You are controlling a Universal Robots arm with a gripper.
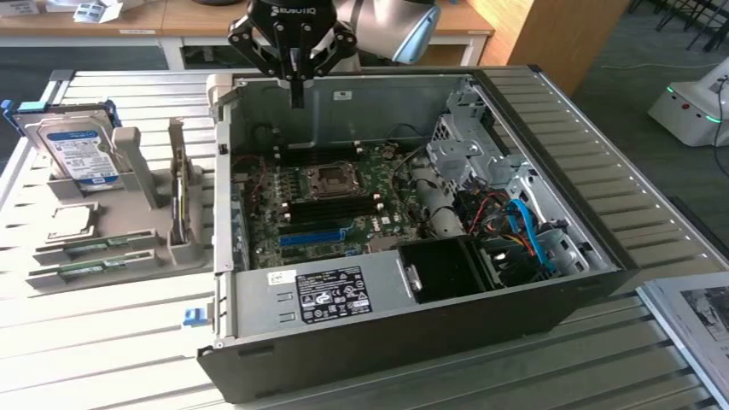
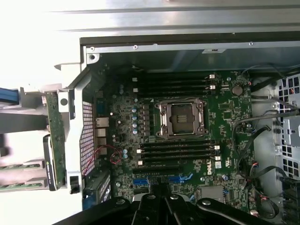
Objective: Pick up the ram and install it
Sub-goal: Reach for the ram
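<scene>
Ram lies as two thin green sticks, one beside the other, flat in the low slots of a grey holder that stands on the table outside the computer case, at the exterior view's left of the case; in the wrist view the same sticks show just outside the case wall. Nothing touches the ram. In the same holder, closer to the case, an expansion card stands upright on its edge, and a hard drive stands farther from the case. The case lies on its side with the cover off, so the motherboard inside it is exposed, with the CPU socket between two groups of black memory slots and a blue slot nearby. The claw hangs above the open case, over its far wall, well apart from the holder. Its fingers are pressed together to one point and they hold nothing; the wrist view shows them closed over the motherboard.
</scene>
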